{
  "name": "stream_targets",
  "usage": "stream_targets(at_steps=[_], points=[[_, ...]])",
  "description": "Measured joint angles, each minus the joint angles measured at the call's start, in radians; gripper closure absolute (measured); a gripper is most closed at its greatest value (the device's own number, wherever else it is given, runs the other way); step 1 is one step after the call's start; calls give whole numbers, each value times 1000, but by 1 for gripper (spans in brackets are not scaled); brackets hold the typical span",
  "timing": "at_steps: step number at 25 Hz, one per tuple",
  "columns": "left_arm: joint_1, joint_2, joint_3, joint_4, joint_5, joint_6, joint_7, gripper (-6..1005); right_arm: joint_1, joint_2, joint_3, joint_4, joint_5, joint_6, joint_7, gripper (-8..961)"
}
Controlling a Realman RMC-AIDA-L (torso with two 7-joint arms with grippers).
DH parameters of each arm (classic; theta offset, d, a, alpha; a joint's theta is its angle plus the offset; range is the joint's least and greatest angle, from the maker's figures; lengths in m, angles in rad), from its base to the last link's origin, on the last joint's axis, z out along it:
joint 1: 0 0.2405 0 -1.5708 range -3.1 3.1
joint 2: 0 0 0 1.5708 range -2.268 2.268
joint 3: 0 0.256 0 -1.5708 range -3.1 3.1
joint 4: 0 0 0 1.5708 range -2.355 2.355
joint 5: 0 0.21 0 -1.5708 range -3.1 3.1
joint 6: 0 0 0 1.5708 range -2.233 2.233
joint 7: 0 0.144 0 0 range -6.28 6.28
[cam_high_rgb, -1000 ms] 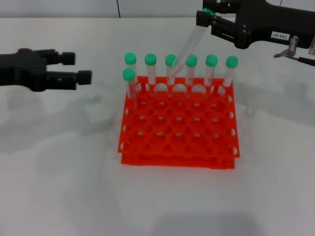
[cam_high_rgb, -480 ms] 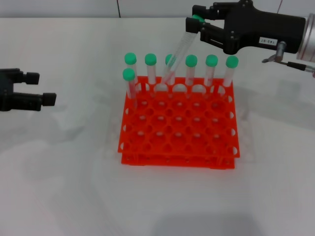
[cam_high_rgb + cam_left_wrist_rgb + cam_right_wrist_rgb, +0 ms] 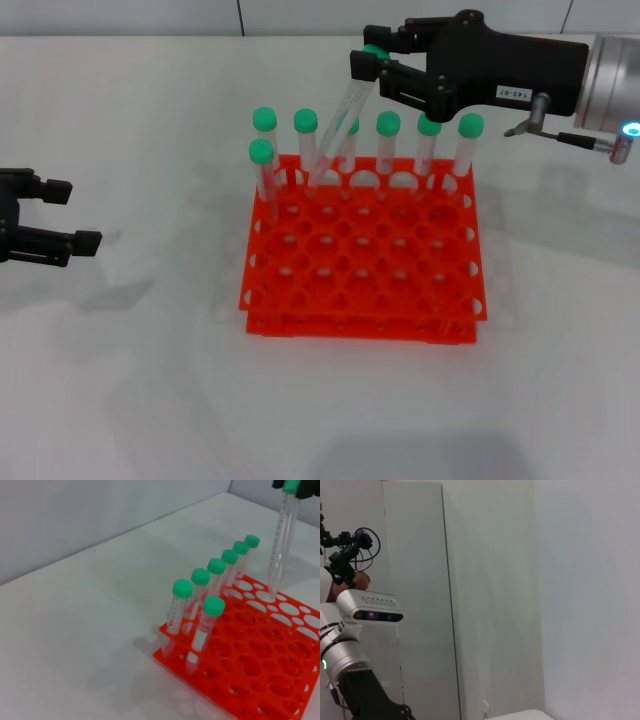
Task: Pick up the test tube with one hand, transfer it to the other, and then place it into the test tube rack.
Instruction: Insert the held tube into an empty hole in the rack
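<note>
the test tube hangs tilted in the air above the back rows of the test tube rack, its green cap uppermost and pinched between the fingers of the right gripper. its clear lower end slants down toward the rack's back left part, and in the left wrist view the tip sits at or just over one of the holes in front of the back row of standing tubes; whether it has entered the hole is hard to say. the right gripper is clamped on the cap end, reaching in from the worktop's back right side. seven other tubes with green caps stand upright in the rack, six along its back edge and one just in front of them at the left corner. the orange rack rests near the middle of the white worktop. the left gripper hovers low near the worktop's left edge, well apart from the rack, its fingers spread and holding nothing.
</note>
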Motion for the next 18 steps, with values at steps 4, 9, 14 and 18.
stream_targets(at_steps=[4, 9, 14, 18], points=[[0, -3, -1, 0, 8, 2, 26, 124, 3, 0, -17, -5, 2, 16, 7, 672], [4, -8, 0, 1, 10, 3, 52, 124, 3, 2, -50, -5, 19, 54, 7, 672], [16, -12, 0, 1, 10, 2, 68, 124, 5, 2, -88, -7, 38, 92, 5, 673], [22, -28, -1, 1, 10, -5, 102, 124, 5, 3, -98, -7, 41, 93, 3, 673]])
